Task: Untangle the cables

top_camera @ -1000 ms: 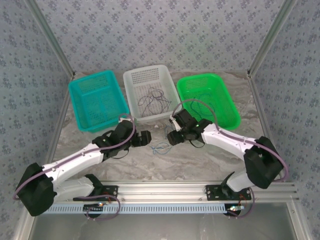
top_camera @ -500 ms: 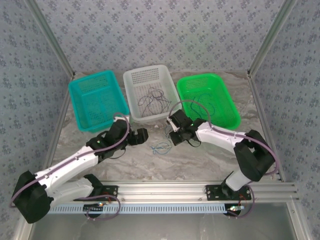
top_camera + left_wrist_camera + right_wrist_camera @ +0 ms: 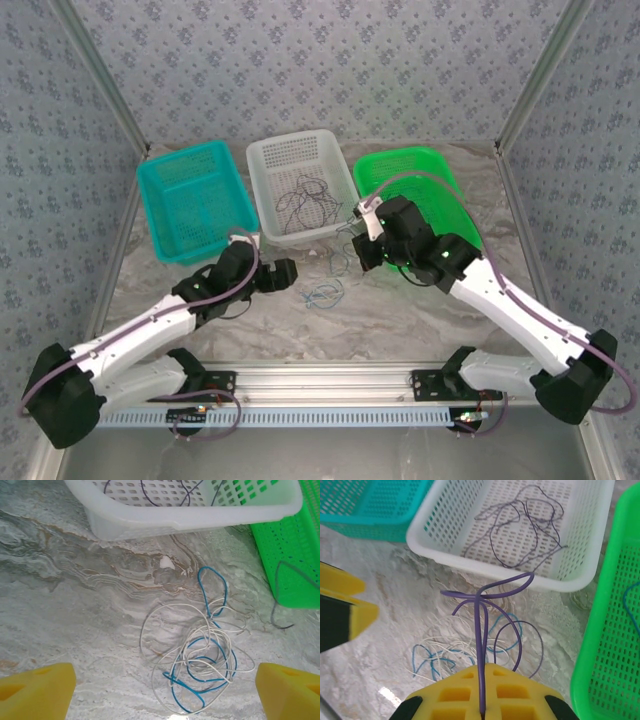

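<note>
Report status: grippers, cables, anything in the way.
Right gripper shut on thin dark purple cable, loops hanging. Left gripper open over blue-and-cream wire tangle on marble table. White plastic basket close behind tangle.

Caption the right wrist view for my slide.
Right end effector shut on a purple cable above the blue-and-cream tangle, white basket behind.

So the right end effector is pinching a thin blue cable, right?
No, the thin floppy cable pinched in the right end effector is purple, not blue; the right wrist view shows it.
</note>
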`<state>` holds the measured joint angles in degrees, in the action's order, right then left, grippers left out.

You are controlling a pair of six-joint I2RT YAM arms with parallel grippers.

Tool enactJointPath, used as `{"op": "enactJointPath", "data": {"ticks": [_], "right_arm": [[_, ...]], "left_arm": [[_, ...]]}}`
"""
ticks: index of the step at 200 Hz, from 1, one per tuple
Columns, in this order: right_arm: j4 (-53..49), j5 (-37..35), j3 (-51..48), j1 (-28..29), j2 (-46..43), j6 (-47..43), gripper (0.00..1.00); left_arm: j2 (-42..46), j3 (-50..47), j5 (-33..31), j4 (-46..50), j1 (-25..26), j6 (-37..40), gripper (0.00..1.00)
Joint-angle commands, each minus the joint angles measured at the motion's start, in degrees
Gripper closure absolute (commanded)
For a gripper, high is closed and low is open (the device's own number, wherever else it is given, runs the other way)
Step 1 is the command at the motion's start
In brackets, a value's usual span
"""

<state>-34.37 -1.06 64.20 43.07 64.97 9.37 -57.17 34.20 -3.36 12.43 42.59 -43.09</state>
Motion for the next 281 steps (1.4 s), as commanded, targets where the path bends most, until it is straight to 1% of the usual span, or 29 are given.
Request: {"op": "enactJointPath", "data": {"ticks": [1, 22, 47, 87, 111, 131, 145, 157, 177, 190, 212, 224, 236, 247, 265, 281], "right_arm": [[-3.80, 3.69, 2.97, 0.35, -1.32, -0.91, 0.98], [-2.96, 6.67, 3.63, 0.36, -1.42, -1.10, 0.98], [-1.52, 9.45, 3.23, 0.35, -1.57, -1.18, 0.95], [0.47, 13.19, 1.13, 0.28, -1.75, -1.11, 0.94], [3.78, 16.44, -0.65, 0.27, -1.70, 0.33, 0.92], [4.26, 16.96, -1.29, 0.11, -1.08, 0.89, 0.91], [4.91, 17.70, -1.66, -0.06, -0.81, 1.31, 0.91], [5.52, 18.47, -1.92, -0.13, -0.81, 1.58, 0.91], [6.51, 19.95, -2.33, -0.21, -1.05, 1.87, 0.90], [6.17, 20.49, -2.42, -0.28, -0.99, 1.80, 0.88], [4.71, 20.76, -2.91, -0.82, -0.81, 1.71, 0.82], [4.48, 20.75, -3.76, -1.19, -0.89, 1.88, 0.79], [4.74, 20.73, -4.95, -1.87, -1.22, 2.35, 0.76], [5.48, 20.83, -6.08, -2.62, -1.58, 2.79, 0.76], [6.88, 21.70, -7.42, -3.94, -1.78, 3.48, 0.82], [7.81, 22.49, -8.03, -4.71, -1.73, 3.81, 0.85]], "left_arm": [[-0.25, 2.07, 3.13, -5.82, 0.44, 2.41, 0.08], [0.34, 2.08, 4.78, -12.56, 2.05, 4.92, 0.09], [0.72, 2.41, 5.57, -18.58, 3.42, 7.97, 0.09], [-0.50, 5.66, 6.53, -20.32, 3.51, 11.59, 0.09], [-2.71, 6.53, 9.48, -24.33, 3.52, 12.42, 0.09], [-4.55, 6.62, 13.37, -29.01, 3.51, 12.09, 0.10], [-5.70, 7.04, 14.92, -30.26, 3.69, 12.28, 0.11], [-6.62, 7.74, 15.12, -29.55, 3.69, 12.84, 0.16], [-7.74, 8.65, 15.28, -28.42, 3.82, 13.52, 0.30], [-7.95, 8.69, 15.28, -28.65, 3.85, 13.63, 0.43], [-7.36, 8.41, 14.73, -29.05, 3.91, 14.07, 0.69], [-6.85, 8.26, 14.17, -28.81, 3.95, 14.42, 0.79], [-6.38, 8.30, 13.41, -28.00, 3.94, 14.77, 0.84], [-6.12, 8.30, 13.26, -27.27, 3.91, 15.18, 0.87], [-5.81, 8.12, 13.13, -26.61, 3.91, 15.15, 0.89], [-5.67, 7.91, 12.79, -26.21, 3.94, 15.19, 0.90]]}}
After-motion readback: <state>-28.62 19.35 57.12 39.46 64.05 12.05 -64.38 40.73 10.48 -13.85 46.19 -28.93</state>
